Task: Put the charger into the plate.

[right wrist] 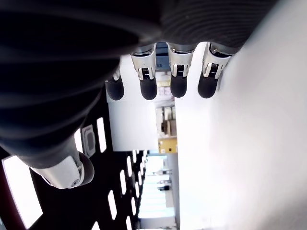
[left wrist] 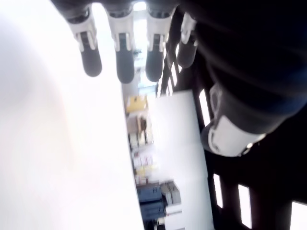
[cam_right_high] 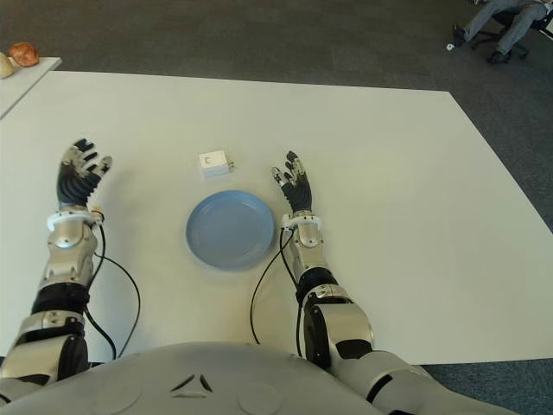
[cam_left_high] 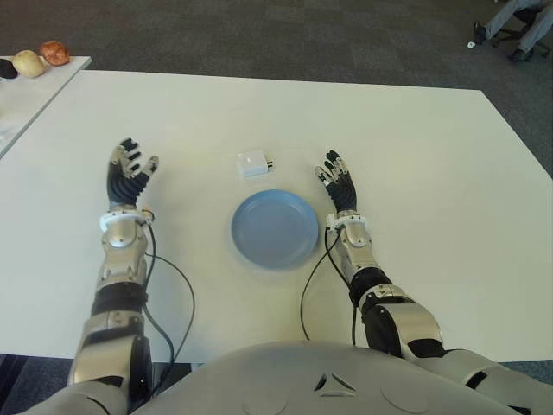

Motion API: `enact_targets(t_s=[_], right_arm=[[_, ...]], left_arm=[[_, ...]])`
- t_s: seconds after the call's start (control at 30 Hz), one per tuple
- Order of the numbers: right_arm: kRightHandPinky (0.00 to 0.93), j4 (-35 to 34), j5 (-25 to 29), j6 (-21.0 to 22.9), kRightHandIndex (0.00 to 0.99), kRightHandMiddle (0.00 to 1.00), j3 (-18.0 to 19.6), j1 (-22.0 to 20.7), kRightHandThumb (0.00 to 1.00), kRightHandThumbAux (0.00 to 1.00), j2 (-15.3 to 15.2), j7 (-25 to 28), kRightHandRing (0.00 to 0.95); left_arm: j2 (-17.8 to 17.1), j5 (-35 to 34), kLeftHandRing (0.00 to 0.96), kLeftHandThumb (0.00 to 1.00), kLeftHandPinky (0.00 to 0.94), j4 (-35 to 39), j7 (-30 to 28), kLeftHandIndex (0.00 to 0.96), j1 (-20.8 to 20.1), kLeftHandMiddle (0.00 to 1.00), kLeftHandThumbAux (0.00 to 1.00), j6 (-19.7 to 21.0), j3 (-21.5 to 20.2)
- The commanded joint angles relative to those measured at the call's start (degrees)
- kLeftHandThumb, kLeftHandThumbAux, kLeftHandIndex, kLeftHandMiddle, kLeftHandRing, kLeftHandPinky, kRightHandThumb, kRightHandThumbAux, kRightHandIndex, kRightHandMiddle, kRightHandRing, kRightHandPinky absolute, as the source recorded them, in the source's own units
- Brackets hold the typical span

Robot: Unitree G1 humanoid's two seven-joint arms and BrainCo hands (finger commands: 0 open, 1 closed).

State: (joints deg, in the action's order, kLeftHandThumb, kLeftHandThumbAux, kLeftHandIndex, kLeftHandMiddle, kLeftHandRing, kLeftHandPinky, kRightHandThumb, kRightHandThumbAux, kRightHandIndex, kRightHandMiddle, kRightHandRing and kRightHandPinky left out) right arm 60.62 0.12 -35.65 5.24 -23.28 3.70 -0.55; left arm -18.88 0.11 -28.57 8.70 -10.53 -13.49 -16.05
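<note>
A white table (cam_left_high: 415, 173) stands in front of the robot. In its middle, on the near side, lies a blue plate (cam_left_high: 275, 228), and nothing is in it. The charger (cam_left_high: 253, 163), a small white block, lies on the table just beyond the far left edge of the plate, close to it but not touching.

The right hand (cam_left_high: 338, 183) is just right of the plate, at the level of its far edge. Its fingers (right wrist: 178, 79) are spread and stretched forward, and it holds nothing. The charger is near this hand, to its left and a little farther away.

The left hand (cam_left_high: 127, 174) is well left of the plate, and also well apart from the charger. Its fingers (left wrist: 124, 62) are open but slightly bent, with the thumb out to the side, and it holds nothing.

A black cable (cam_left_high: 173, 285) runs from each forearm over the table toward the robot's body.

At the far left, a second table (cam_left_high: 34, 86) carries some rounded things (cam_left_high: 41, 59), one pale and one reddish. At the far right corner, a person's legs (cam_left_high: 518, 26) show on the dark carpet (cam_left_high: 259, 35).
</note>
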Motion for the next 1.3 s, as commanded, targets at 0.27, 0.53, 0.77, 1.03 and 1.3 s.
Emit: enact_targets(t_s=[0.27,0.53,0.77,1.03,1.3], right_arm=[[0.012,4.3,1.3,2.1,0.0,0.0,1.1,2.6,0.028,0.599,1.6,1.1,0.0],[0.014,4.6,1.7,2.1,0.0,0.0,1.6,2.4,0.033,0.593,2.0,1.6,0.0],[0.012,4.9,2.2,2.1,0.0,0.0,2.1,2.1,0.033,0.582,2.2,2.2,0.0],[0.014,5.2,2.7,2.3,0.0,0.0,2.6,2.0,0.025,0.565,2.3,3.0,0.0],[0.023,5.1,2.7,2.2,0.0,0.0,3.0,2.0,0.015,0.552,2.4,2.8,0.0]], left_arm=[[-7.7,2.3,0.029,0.01,0.029,3.6,0.1,0.077,-8.6,0.042,0.87,11.2,-0.8],[-11.1,7.5,0.001,0.0,0.001,-2.5,-0.2,0.026,-14.4,0.004,0.839,9.2,3.6],[-14.6,19.7,0.0,0.0,0.0,-3.3,-0.5,0.002,-15.9,0.0,0.799,5.5,14.6],[-20.5,40.7,0.0,0.0,0.0,-22.7,8.8,0.0,-24.1,0.0,0.785,-5.2,32.0],[-21.8,54.1,0.0,0.0,0.0,-30.3,18.9,0.0,-29.8,0.0,0.791,-9.1,44.5]])
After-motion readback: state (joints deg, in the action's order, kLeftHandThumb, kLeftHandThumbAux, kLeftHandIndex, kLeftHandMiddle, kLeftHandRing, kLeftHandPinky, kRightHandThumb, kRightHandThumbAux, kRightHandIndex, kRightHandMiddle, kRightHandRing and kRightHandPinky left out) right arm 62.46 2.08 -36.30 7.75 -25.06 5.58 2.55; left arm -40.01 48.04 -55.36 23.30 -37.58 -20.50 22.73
